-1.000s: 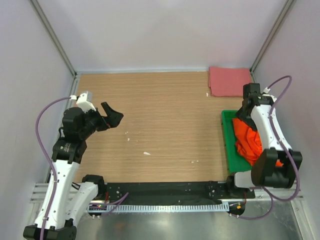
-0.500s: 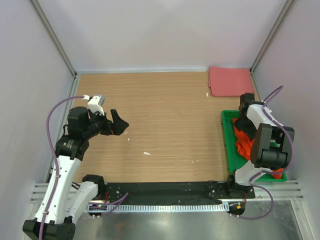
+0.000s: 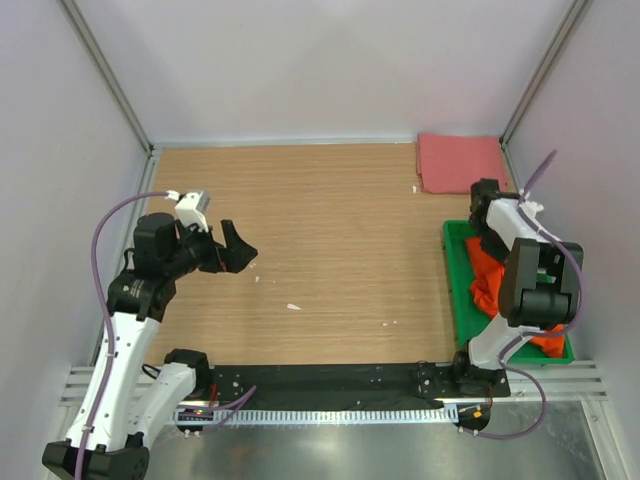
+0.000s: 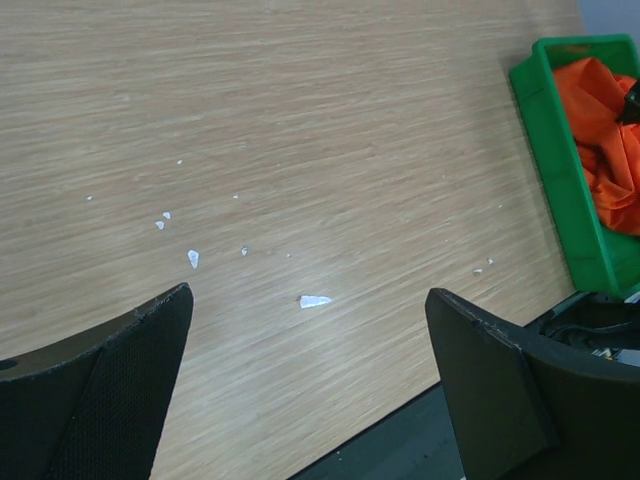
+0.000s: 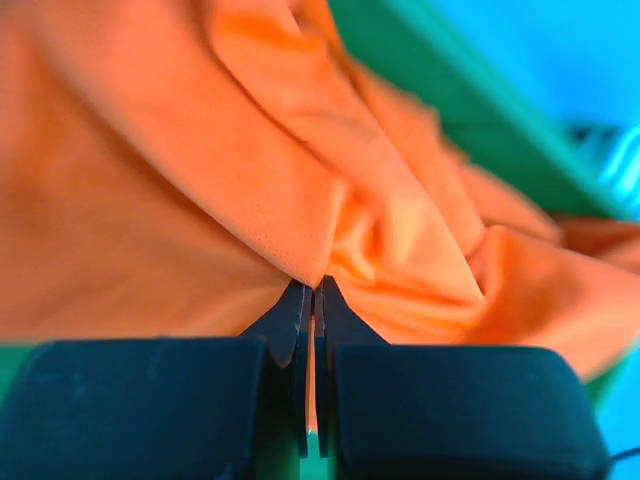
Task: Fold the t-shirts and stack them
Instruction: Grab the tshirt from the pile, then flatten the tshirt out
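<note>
A bright orange t-shirt [image 3: 492, 277] lies crumpled in the green tray [image 3: 456, 285] at the table's right edge; it fills the right wrist view [image 5: 250, 170] and shows at the far right of the left wrist view [image 4: 605, 130]. My right gripper [image 5: 314, 288] is down in the tray, shut on a fold of the orange cloth, with a thin strip pinched between the jaws. A dull pink-red t-shirt [image 3: 460, 162] lies folded flat at the back right corner. My left gripper [image 4: 310, 300] hangs open over bare wood on the left [image 3: 236, 250], holding nothing.
Small white scraps [image 4: 315, 300] dot the wooden table [image 3: 330, 210]. Grey walls close in the back and both sides. A black rail [image 3: 330, 382] runs along the near edge between the arm bases.
My right gripper has dropped into the tray and gone from open to shut on the orange t-shirt. The left arm swung slightly right, then held still.
</note>
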`<action>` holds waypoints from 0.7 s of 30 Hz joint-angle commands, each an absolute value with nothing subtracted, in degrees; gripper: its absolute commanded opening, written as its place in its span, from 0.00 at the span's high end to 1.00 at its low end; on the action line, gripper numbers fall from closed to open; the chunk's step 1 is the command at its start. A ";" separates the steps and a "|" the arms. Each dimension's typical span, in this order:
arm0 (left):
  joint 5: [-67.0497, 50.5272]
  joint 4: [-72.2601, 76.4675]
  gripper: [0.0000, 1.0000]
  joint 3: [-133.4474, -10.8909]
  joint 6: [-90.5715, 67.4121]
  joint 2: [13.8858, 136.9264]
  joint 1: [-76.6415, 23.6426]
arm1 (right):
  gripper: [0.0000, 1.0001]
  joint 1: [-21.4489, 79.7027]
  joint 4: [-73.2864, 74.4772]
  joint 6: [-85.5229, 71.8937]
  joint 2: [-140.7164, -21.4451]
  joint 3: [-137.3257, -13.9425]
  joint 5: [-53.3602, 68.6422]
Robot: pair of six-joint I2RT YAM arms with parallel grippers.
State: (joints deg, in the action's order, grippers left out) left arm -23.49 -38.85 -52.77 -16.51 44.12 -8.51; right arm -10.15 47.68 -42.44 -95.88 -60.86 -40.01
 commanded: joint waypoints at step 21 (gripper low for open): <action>-24.10 -47.88 0.17 -67.23 -35.94 43.51 -10.55 | 0.88 47.37 48.30 -33.05 -71.48 -93.85 -17.43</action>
State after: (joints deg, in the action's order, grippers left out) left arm -27.14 -42.65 -63.92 -34.89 45.98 -10.48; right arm 47.27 56.53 -36.23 -73.63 -103.79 -40.03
